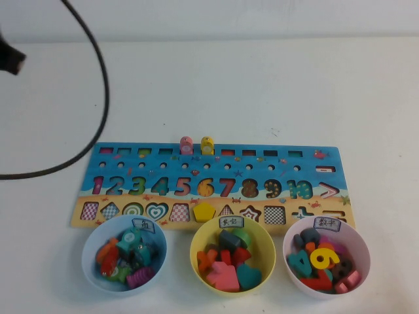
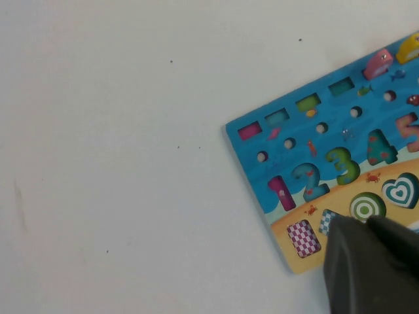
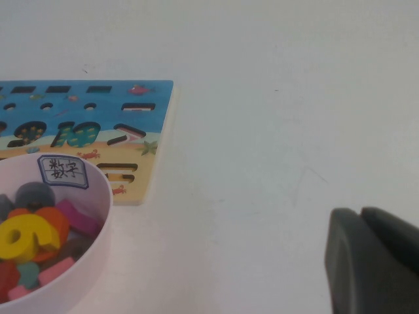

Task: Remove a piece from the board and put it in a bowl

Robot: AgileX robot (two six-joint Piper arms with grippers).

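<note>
The long blue board (image 1: 308, 169) lies across the middle of the table. The pink piece (image 1: 186, 145) stands upright in a slot on its far edge, next to a similar yellow block (image 1: 207, 145). The pale blue bowl (image 1: 88, 258), holding several coloured pieces, stands in front of the board's left end. My left gripper (image 2: 365, 222) hangs above the board's left end (image 2: 252, 147), fingers together and empty; the pink piece (image 2: 378, 63) shows far from it. My right gripper (image 3: 360, 212) is shut and empty over bare table, right of the board (image 3: 160, 111).
A yellow bowl (image 1: 196, 258) and a pinkish-lilac bowl (image 1: 363, 261), both with several pieces, stand in front of the board's middle and right end. A black cable (image 1: 98, 59) curves over the far left. A dark part of the left arm (image 1: 10, 55) shows at the far left edge.
</note>
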